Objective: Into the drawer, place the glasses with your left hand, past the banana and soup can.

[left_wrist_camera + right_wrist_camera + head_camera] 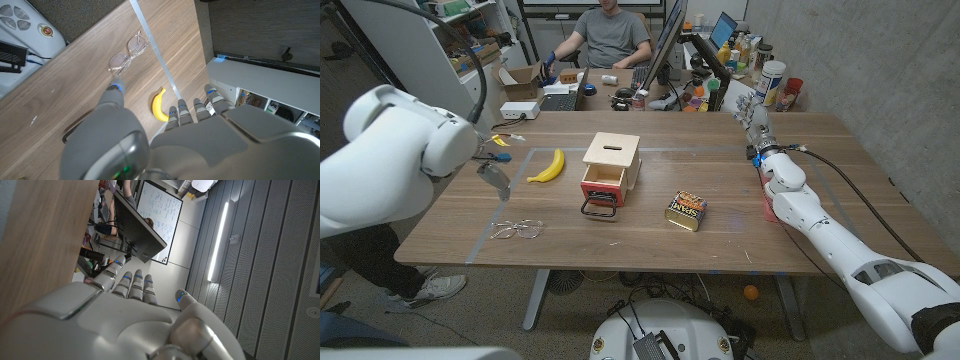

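Clear-framed glasses [516,230] [128,52] lie on the wooden table near its front left. A yellow banana [547,166] [160,105] lies behind them. The small wooden box with its red drawer [604,181] pulled open stands at the table's middle. A soup can [686,211] lies on its side to the right of the box. My left hand [492,173] [165,135] hovers above the table's left part, behind the glasses and left of the banana, fingers apart and holding nothing. My right hand [752,112] [135,315] stands at the far right with fingers extended, empty.
A person sits behind the table at a desk with a laptop [561,99], boxes and monitors. Bottles and jars [772,82] crowd the back right corner. Small blue and yellow tags are at my left wrist. Tape lines [480,235] mark the table.
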Controlling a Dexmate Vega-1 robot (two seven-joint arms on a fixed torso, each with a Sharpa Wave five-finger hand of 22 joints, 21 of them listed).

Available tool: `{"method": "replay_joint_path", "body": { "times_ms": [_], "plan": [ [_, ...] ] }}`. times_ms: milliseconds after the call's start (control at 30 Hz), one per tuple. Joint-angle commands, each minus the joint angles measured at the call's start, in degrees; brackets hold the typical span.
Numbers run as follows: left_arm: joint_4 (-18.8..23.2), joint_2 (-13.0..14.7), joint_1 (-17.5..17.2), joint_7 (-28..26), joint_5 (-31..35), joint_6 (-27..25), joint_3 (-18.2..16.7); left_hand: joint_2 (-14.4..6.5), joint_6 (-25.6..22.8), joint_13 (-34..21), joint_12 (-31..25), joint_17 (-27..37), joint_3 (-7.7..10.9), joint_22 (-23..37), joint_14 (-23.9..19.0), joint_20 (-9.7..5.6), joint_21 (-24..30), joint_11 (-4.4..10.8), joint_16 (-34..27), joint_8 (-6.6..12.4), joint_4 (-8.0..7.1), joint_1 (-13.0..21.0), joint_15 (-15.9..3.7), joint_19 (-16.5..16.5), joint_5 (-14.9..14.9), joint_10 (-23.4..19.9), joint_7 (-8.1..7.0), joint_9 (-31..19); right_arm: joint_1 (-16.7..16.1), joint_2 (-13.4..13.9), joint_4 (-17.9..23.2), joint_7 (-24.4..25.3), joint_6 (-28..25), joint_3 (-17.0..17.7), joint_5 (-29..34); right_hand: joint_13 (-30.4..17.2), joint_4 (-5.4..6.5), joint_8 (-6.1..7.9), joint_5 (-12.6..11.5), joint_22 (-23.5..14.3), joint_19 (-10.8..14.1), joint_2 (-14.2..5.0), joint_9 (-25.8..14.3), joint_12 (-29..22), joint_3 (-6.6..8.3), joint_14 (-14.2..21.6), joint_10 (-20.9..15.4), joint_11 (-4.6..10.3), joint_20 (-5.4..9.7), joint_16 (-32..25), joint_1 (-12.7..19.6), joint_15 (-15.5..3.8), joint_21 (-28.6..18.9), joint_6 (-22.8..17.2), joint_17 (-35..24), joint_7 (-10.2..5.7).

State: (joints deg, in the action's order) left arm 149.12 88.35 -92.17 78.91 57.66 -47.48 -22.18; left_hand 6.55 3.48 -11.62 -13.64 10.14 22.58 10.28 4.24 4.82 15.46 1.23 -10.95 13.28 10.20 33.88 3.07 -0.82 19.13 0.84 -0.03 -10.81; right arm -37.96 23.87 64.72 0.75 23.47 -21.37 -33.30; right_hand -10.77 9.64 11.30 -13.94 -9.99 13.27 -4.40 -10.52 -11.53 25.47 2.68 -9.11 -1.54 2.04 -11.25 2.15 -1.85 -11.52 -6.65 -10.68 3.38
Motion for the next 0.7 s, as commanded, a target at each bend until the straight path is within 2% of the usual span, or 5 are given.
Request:
{"method": "replay_joint_path", "body": {
  "times_ms": [33, 367, 467, 500, 700],
  "plan": [
    [-2.5, 0.6, 4.2, 0.0, 8.7, -0.1, 11.6, -0.1, 0.3, -0.1, 0.1, 0.0, 0.07, 0.2, 0.3, -0.13, -0.1, 0.28, 0.3, -0.31, -0.38, 1.2, -0.34, -0.3, 0.6, 0.6, -0.33, -0.1, -0.8, 0.5, 1.1, 0.6, 0.1, 0.4, 0.1, -0.2, -0.18, -0.10, 0.1, -0.1, 0.5, -4.22, -0.1, 0.2, 0.42, 0.5, -0.6, -0.11, 1.62, 0.1, -0.4, -0.04, -0.3, -0.4, 0.0, -0.11],
    [-4.5, 0.5, 7.6, 0.0, 15.4, -0.4, 19.4, -0.4, 0.0, -0.1, 0.3, 0.0, 0.01, 0.2, 0.4, -0.19, -0.4, 0.77, 0.4, -0.45, -0.61, 2.7, -0.69, -0.2, 0.7, 0.7, -0.52, -0.1, 0.2, -0.4, -0.6, -0.4, 0.7, -0.3, 0.3, -0.2, -0.21, -0.11, 0.1, -0.1, 0.5, -4.18, -0.1, 0.2, 0.43, 0.5, -0.6, -0.05, 1.65, 0.1, -0.4, -0.09, -0.2, -0.5, 0.0, -0.14],
    [-5.4, -2.1, 9.1, 0.0, 17.9, 1.4, 21.5, -0.5, 0.2, -0.1, 0.3, 0.0, -0.08, 0.2, 0.5, -0.37, -0.5, 0.72, 0.4, -0.57, -0.73, 2.9, -0.94, -0.4, 0.7, 0.9, -0.61, -0.1, 0.4, -0.5, -0.8, -0.3, 0.8, -0.4, 0.5, -0.2, -0.22, -0.12, 0.1, -0.1, 0.5, -4.16, -0.1, 0.2, 0.44, 0.5, -0.6, -0.07, 1.65, 0.1, -0.3, -0.08, -0.2, -0.5, 0.0, -0.15],
    [-5.4, -2.7, 9.0, 0.0, 18.2, 1.9, 21.3, -0.5, 0.2, -0.1, 0.3, 0.0, -0.14, 0.2, 0.5, -0.44, -0.5, 0.76, 0.4, -0.60, -0.80, 3.0, -1.01, -0.4, 0.7, 0.9, -0.67, -0.1, 0.4, -0.5, -0.8, -0.3, 0.8, -0.4, 0.5, -0.2, -0.22, -0.12, 0.1, -0.1, 0.5, -4.16, -0.1, 0.2, 0.44, 0.5, -0.7, -0.08, 1.65, 0.1, -0.3, -0.09, -0.2, -0.5, 0.0, -0.15],
    [-8.1, -11.0, 8.0, -5.2, 17.8, 7.4, 20.3, -0.5, 0.2, -0.1, 0.4, 0.0, -0.57, 0.3, 0.6, -0.31, -0.5, 0.75, 0.4, -0.78, -1.23, 3.0, -1.22, -0.7, 0.6, 0.9, -0.55, -0.1, 0.6, -0.5, -1.0, -0.2, 0.5, -0.7, 0.8, -0.2, -0.23, -0.13, 0.1, -0.1, 0.5, -4.15, -0.1, 0.2, 0.45, 0.5, -0.6, -0.03, 1.67, 0.2, -0.3, -0.09, -0.2, -0.5, 0.0, -0.17]
  ]
}}
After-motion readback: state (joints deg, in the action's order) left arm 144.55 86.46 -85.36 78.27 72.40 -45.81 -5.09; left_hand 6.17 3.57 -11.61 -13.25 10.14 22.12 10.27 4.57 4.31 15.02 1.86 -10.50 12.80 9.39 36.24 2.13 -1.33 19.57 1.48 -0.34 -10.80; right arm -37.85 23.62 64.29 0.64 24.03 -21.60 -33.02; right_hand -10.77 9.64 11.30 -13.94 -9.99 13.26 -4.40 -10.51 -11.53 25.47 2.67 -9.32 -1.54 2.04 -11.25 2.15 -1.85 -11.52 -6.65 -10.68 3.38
